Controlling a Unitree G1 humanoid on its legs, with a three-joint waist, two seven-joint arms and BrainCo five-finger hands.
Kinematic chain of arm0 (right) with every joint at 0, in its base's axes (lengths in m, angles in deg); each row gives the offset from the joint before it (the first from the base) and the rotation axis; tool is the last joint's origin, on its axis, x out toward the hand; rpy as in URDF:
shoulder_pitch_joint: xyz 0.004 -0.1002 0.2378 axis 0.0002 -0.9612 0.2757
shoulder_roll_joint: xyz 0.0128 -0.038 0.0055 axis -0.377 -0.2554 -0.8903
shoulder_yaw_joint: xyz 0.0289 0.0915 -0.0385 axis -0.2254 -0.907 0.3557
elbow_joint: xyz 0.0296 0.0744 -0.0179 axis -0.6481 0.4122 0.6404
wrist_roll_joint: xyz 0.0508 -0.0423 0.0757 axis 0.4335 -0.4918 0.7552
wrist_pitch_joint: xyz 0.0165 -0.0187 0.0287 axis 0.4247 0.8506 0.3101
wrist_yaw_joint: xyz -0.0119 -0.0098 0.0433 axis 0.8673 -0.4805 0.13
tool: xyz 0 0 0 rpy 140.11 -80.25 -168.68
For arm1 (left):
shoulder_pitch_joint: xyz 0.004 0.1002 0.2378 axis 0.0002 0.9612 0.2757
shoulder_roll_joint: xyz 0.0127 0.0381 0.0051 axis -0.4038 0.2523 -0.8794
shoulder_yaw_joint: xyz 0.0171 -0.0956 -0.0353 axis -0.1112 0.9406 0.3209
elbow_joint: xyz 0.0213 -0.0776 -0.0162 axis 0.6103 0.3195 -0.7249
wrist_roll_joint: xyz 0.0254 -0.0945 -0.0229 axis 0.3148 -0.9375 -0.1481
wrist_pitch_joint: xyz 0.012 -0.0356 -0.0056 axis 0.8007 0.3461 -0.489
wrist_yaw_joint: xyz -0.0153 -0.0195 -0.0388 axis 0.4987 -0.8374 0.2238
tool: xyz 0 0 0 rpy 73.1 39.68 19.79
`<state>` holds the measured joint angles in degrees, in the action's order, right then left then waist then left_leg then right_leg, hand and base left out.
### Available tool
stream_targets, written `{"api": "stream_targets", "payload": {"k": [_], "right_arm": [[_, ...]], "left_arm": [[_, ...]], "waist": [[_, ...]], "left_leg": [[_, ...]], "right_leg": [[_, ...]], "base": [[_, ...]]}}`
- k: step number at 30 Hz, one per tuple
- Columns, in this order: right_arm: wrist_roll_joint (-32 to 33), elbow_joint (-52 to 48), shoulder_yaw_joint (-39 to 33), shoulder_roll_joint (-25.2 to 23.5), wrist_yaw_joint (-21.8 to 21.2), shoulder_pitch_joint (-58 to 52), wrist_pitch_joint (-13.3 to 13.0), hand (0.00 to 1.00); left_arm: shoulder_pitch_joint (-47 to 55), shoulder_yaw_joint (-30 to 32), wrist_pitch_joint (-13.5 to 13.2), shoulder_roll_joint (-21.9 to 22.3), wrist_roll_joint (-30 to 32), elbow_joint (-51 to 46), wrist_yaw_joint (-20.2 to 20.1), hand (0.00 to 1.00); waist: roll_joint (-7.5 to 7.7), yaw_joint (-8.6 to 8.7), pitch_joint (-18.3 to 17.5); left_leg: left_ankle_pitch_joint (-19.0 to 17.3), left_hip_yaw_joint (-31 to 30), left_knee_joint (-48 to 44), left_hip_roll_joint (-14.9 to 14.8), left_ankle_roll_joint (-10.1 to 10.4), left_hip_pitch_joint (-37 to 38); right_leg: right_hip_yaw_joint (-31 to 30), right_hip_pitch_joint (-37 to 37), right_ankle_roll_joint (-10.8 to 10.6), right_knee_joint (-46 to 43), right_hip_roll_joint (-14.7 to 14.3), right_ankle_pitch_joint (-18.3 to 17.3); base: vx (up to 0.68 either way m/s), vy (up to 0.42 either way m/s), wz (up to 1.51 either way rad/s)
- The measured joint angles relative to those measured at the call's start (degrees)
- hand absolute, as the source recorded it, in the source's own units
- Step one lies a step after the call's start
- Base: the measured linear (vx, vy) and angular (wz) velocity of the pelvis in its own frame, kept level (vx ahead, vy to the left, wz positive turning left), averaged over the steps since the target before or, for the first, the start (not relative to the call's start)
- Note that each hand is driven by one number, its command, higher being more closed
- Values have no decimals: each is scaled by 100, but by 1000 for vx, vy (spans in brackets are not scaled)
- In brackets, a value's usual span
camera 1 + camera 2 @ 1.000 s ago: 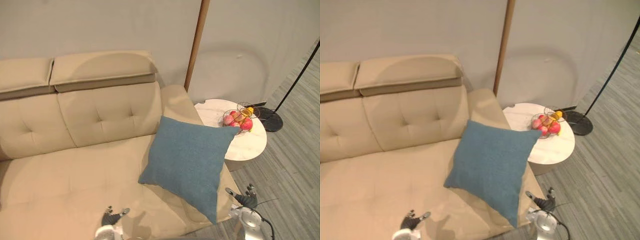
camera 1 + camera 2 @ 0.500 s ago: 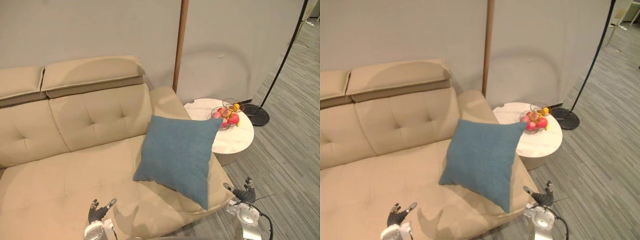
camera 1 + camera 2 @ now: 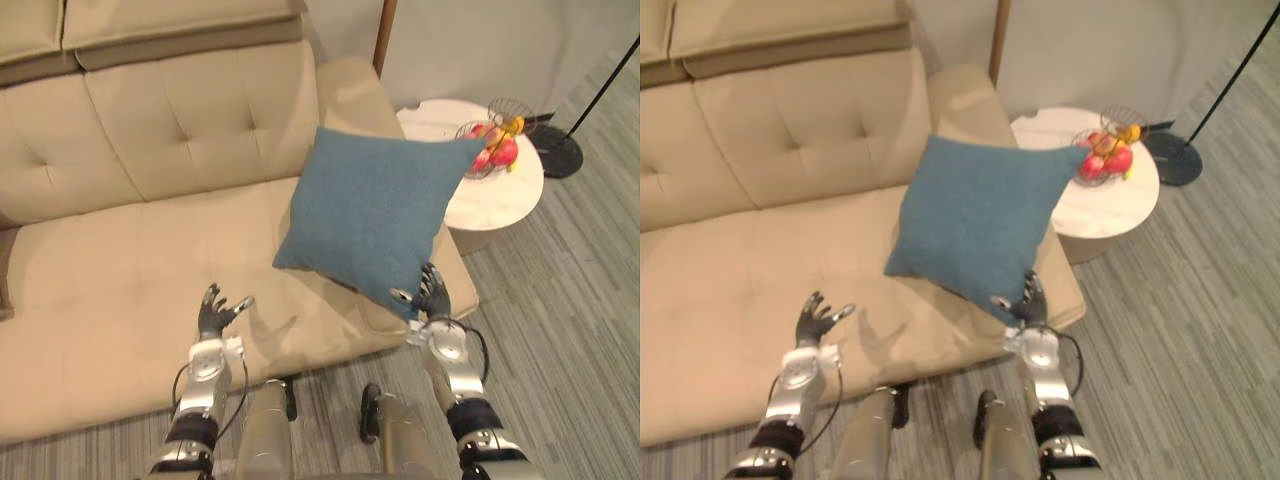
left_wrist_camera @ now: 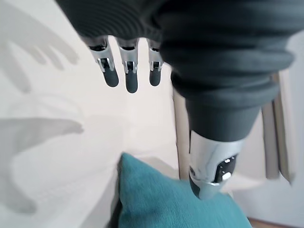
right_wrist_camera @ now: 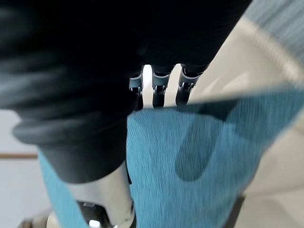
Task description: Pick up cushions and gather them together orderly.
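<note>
Cushion (image 3: 375, 210) leans on the arm of the sofa (image 3: 120, 250), its lower corner by the right robot hand (image 3: 432, 296), fingers spread, seemingly to take it; the left robot hand (image 3: 215, 313), fingers also apart, hovers over the seat.

Cushion (image 3: 375, 215) matt woven cloth, sofa (image 3: 130, 250) smooth upholst.

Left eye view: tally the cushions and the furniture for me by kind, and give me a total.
Blue cushion: 1
Sofa: 1
Round side table: 1
Floor lamp: 1
Total: 4
</note>
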<state>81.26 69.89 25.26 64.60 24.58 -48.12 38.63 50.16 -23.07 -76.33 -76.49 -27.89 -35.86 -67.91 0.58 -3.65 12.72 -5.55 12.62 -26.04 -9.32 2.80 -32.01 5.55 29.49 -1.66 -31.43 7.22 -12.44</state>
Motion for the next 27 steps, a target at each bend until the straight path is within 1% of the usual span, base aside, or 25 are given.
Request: {"api": "stream_targets", "payload": {"k": [1,3,8,10,12,13,15,17,20,23,26,27], "right_arm": [[20,-17,93,8,30,153,3,0],[23,-229,180,8,91,250,17,0],[28,-201,325,12,224,961,25,0],[37,-170,322,21,271,1203,26,0],[89,-163,303,50,379,1526,27,0],[104,-162,286,55,389,1571,27,0],[203,-153,236,178,487,1798,28,0],[227,-153,91,285,545,1977,28,0],[250,-153,61,390,557,2073,26,0],[257,-174,56,487,556,2116,-8,0],[300,-268,43,540,555,2167,-43,0],[300,-406,43,549,553,2155,-45,0]], "left_arm": [[-159,-2,-1,-50,0,0,5,0],[-482,-96,1,-159,0,2,16,0],[-1423,-202,1,-463,8,33,94,0],[-1761,-203,3,-525,12,71,96,0],[-2338,-202,16,-649,30,276,106,0],[-2437,-202,22,-673,33,326,107,0],[-3013,-192,79,-804,107,592,142,0],[-3348,-135,165,-935,147,705,243,0],[-3562,-70,203,-1041,259,737,259,0],[-3805,-42,294,-1204,407,808,278,0],[-3978,-25,324,-1349,596,836,323,0],[-4062,-4,335,-1393,709,930,320,0]], "waist": [[-27,-8,26],[-47,-3,70],[-54,10,183],[-52,16,206],[-57,19,263],[-54,20,282],[-45,40,352],[-45,44,444],[-42,47,509],[-32,46,526],[4,39,602],[44,39,638]], "left_leg": [[24,22,-34,-86,-10,-111],[33,75,-19,-108,3,-265],[135,102,-29,-207,17,-670],[229,96,-24,-242,2,-813],[445,99,-11,-318,-29,-1040],[489,96,-8,-324,-45,-1072],[626,68,-10,-325,-75,-1278],[629,37,-12,-333,-75,-1370],[627,-5,-10,-363,-73,-1437],[641,-62,-8,-397,-47,-1606],[664,-96,-5,-427,-14,-1702],[669,-107,24,-432,-6,-1709]], "right_leg": [[9,125,15,-27,-12,93],[17,289,16,-26,-14,103],[38,741,28,-40,-28,262],[68,881,39,-40,-34,318],[150,1083,40,-44,-62,397],[157,1110,44,-49,-70,407],[215,1290,57,-87,-62,429],[260,1356,57,-91,-69,429],[301,1381,62,-55,-108,426],[342,1502,64,-18,-149,425],[354,1576,102,21,-207,450],[369,1578,116,47,-220,459]], "base": [[-108,11,-24],[-61,-4,-9],[2,-16,-7],[40,-25,-4],[71,-38,-3],[90,-41,3],[119,-45,9],[119,-53,5],[54,-43,2],[23,-45,1],[3,-12,-1],[0,0,0]]}}
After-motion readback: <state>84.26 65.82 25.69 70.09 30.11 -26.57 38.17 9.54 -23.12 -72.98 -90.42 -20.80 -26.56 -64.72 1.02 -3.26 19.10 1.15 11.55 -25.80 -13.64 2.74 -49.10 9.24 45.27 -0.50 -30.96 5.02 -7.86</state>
